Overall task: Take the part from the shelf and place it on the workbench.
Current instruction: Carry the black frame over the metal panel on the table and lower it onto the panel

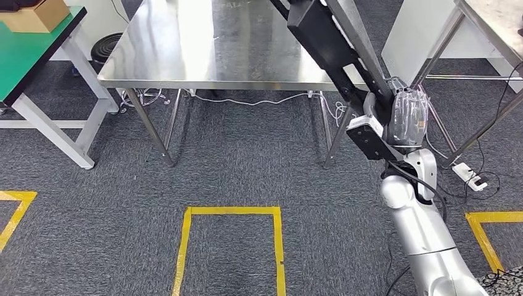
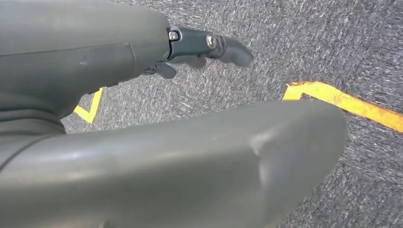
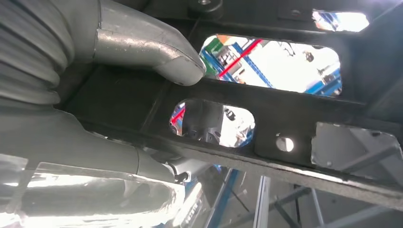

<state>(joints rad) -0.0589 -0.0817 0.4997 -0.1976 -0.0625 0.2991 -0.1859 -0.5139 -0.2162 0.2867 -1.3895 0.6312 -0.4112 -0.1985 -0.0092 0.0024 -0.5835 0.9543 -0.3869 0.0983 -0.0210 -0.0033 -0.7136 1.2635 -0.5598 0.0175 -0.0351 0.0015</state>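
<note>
Starting at the left of the head view, a green-topped bench carries a cardboard box at its far corner. Beside it stands the steel workbench, its top bare where it can be seen, with cables trailing on the grey carpet beneath. Yellow floor tape marks a square in front of it.

The left hand hangs over the carpet in its wrist view, fingers apart and holding nothing.

Further right, the right hand grips the part, a long black metal frame with cut-out windows, which slants up and leftward above the workbench's right end. In the right wrist view the thumb presses on one of the frame's bars, with the fingers wrapped behind it.

Judging by this, the pick-up is done: the part is carried, off any shelf. What is left is lowering it onto the steel top and letting go.
</note>
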